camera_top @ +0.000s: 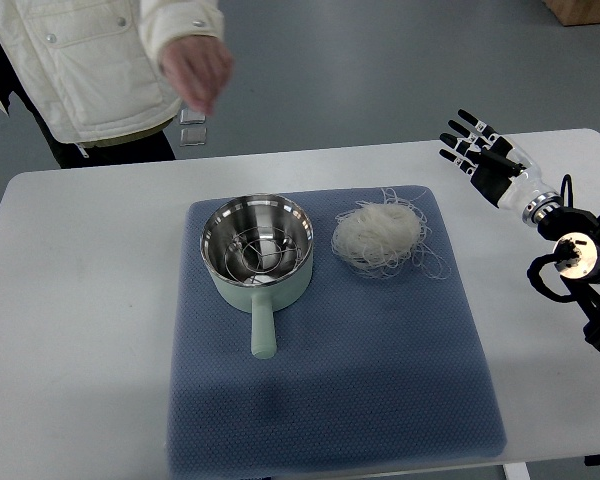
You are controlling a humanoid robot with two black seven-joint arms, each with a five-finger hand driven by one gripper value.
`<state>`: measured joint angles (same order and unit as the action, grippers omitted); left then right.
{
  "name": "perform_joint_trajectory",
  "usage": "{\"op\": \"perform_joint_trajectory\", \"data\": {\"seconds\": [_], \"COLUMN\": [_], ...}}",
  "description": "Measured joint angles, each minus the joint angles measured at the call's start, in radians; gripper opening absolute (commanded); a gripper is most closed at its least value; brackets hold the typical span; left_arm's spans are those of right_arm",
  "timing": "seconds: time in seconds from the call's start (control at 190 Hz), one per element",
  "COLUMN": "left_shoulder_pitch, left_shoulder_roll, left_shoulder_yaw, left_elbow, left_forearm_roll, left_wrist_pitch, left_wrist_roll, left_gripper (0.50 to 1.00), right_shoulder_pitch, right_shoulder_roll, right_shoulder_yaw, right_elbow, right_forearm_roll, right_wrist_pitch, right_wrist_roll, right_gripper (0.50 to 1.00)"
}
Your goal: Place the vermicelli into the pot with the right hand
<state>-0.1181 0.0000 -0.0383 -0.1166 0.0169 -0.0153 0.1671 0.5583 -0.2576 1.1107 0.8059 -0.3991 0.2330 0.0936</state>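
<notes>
right robot hand [477, 150]: black fingers, white palm shell | wrist [536, 203]: silver ring, white cuff | forearm [580, 262]: black joints, round pale cap, looped black cables | person's jacket [75, 55]: cream, padded, snap buttons

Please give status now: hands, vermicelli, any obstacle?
Right hand open, clear of vermicelli. Vermicelli beside pot, untouched. Person's hand beyond table, not blocking.
</notes>
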Motion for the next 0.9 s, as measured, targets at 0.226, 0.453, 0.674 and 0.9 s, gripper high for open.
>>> {"op": "perform_joint_trajectory", "data": {"seconds": [0.226,0.453,0.674,0.9], "left_shoulder_pitch": [0.0,0.0,0.0,0.0], "left_shoulder_roll": [0.0,0.0,0.0,0.0], "left_shoulder_yaw": [-0.001,-0.002,-0.001,0.0], "left_elbow": [0.001,0.002,0.002,0.001], "left_forearm_roll": [0.0,0.0,0.0,0.0], "left_wrist_pitch": [0.0,0.0,0.0,0.0], "left_wrist_roll": [0.0,0.0,0.0,0.0], "left_gripper": [1.0,1.0,1.0,1.0], "right_shoulder_pitch": [-0.001,-0.001,-0.001,0.003], "right_shoulder_roll": [0.0,-0.003,-0.004,-0.007], "right_shoulder_yaw": [-0.001,-0.004,-0.008,-0.013], "right_elbow": [0.001,0.001,0.002,0.003], "right_forearm_roll": [-0.004,-0.006,-0.007,-0.009], "right_wrist_pitch": [0.0,0.001,0.003,0.009], "right_wrist_roll": [0.0,0.001,0.001,0.0], "right_gripper": [0.932,0.932,0.932,0.932]}}
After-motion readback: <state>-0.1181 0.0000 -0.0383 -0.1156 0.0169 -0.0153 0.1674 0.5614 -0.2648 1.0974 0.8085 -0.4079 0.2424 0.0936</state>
